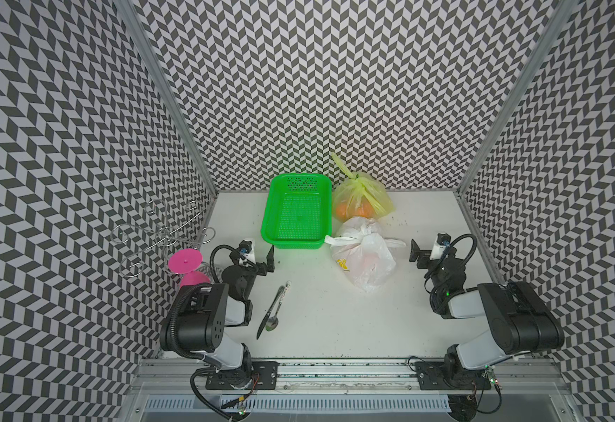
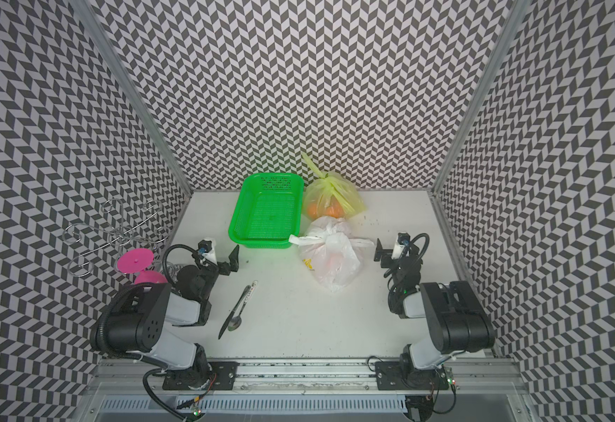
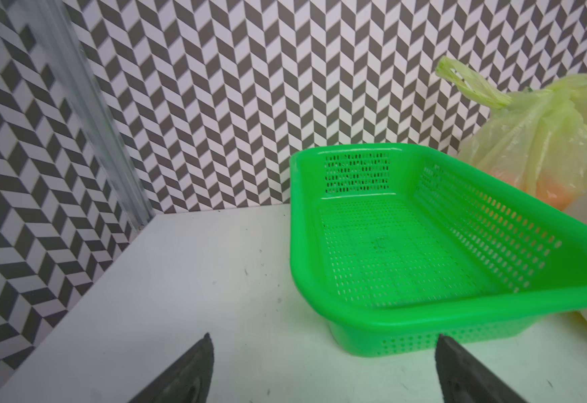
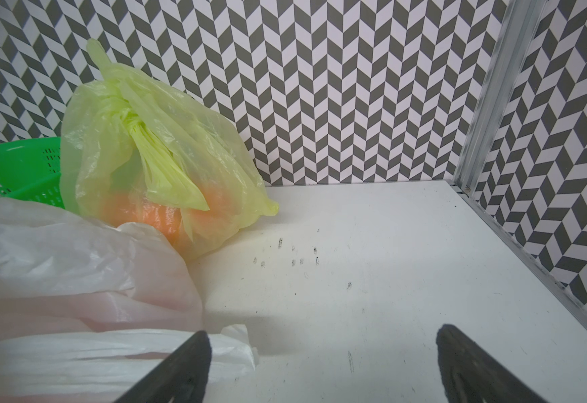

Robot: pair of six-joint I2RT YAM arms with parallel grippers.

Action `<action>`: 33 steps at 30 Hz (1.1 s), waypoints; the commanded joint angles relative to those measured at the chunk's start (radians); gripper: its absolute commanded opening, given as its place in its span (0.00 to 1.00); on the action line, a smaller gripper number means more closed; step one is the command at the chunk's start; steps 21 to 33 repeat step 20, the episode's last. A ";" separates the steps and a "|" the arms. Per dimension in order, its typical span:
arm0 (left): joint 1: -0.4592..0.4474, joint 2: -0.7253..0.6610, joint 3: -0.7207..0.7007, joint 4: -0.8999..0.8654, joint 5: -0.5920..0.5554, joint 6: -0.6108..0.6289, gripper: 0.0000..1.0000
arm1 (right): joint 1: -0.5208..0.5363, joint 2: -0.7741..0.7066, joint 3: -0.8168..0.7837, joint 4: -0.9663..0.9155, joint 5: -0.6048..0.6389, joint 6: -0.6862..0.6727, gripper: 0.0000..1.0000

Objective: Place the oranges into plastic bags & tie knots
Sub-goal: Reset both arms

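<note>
One white bag (image 1: 366, 261) flanks the right end effector (image 4: 322, 331).

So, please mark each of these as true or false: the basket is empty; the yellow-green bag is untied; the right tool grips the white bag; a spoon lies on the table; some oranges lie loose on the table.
1. The green basket is empty. True.
2. The yellow-green bag is untied. False: its handles are tied in a knot.
3. The right tool grips the white bag. False: its jaws stand open and hold nothing.
4. A spoon lies on the table. True.
5. Some oranges lie loose on the table. False: those that show are inside bags.
</note>
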 commanded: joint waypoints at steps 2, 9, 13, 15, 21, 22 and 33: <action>-0.027 -0.005 0.002 0.046 -0.028 0.009 0.99 | -0.004 -0.008 0.004 0.066 -0.002 -0.004 1.00; -0.013 0.000 0.068 -0.086 -0.085 -0.037 1.00 | -0.004 -0.008 0.003 0.065 -0.002 -0.003 1.00; -0.009 0.002 0.060 -0.069 -0.077 -0.038 1.00 | -0.004 -0.003 0.000 0.084 -0.002 -0.004 1.00; -0.009 0.005 0.064 -0.072 -0.077 -0.039 1.00 | -0.004 0.015 -0.020 0.153 -0.001 -0.004 1.00; -0.014 0.004 0.068 -0.081 -0.081 -0.031 1.00 | -0.004 0.007 -0.012 0.124 -0.002 -0.002 1.00; -0.014 0.004 0.068 -0.081 -0.081 -0.031 1.00 | -0.004 0.007 -0.012 0.124 -0.002 -0.002 1.00; -0.014 0.004 0.068 -0.081 -0.081 -0.031 1.00 | -0.004 0.007 -0.012 0.124 -0.002 -0.002 1.00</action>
